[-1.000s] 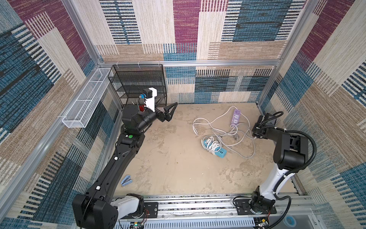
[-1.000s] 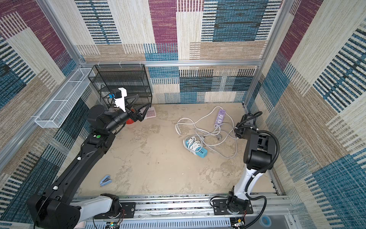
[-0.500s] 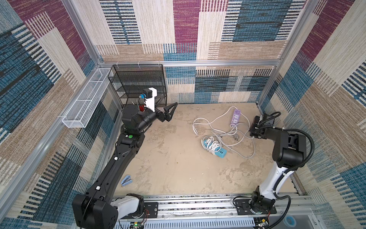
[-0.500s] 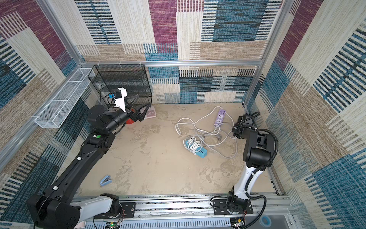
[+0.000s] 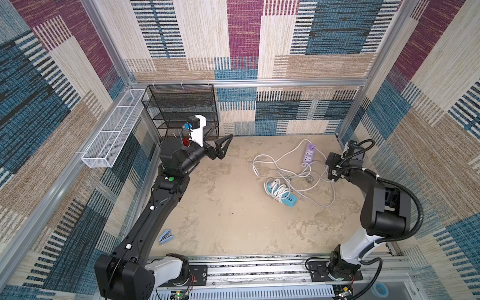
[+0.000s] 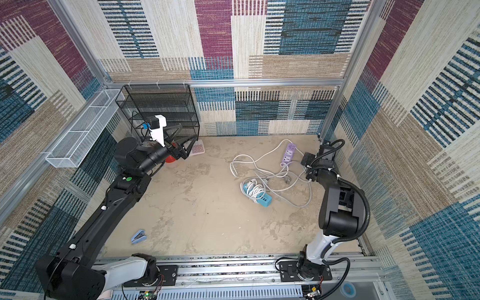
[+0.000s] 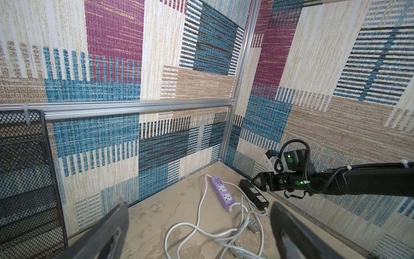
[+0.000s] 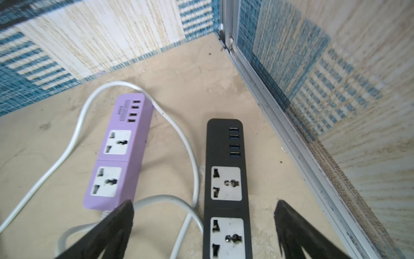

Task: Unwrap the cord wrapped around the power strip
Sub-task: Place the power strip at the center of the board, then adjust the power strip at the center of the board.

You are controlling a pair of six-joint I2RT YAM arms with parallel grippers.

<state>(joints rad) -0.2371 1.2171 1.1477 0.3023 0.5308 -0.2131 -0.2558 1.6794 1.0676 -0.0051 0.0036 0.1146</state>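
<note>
So the blue power strip (image 5: pixel 290 200) with the white cord (image 5: pixel 278 189) bundled around it sits right of centre in both top views, out in the open on the worktop (image 5: pixel 228 215), and neither arm is on it. The right gripper (image 8: pixel 203 203) has its fingers spread wide and empty over the black strip (image 8: pixel 226 179) near the right wall, with the purple strip (image 8: pixel 118 152) just beside it. The left gripper (image 7: pixel 198 203) is spread too, holding nothing, up by the mesh rack (image 5: pixel 181 104) in the upper left. My worry is the loose cords (image 5: pixel 285 161). They loop right past the blue strip, so a careless grab could catch the wrong line and drag the purple or black strip along. The blue one also looks light, so tugging the cord with nothing pinning the strip down would probably just slide it around. The rack shelves look empty as far as I can tell, and so does the white wire basket (image 5: pixel 111 135) on the left wall.
</note>
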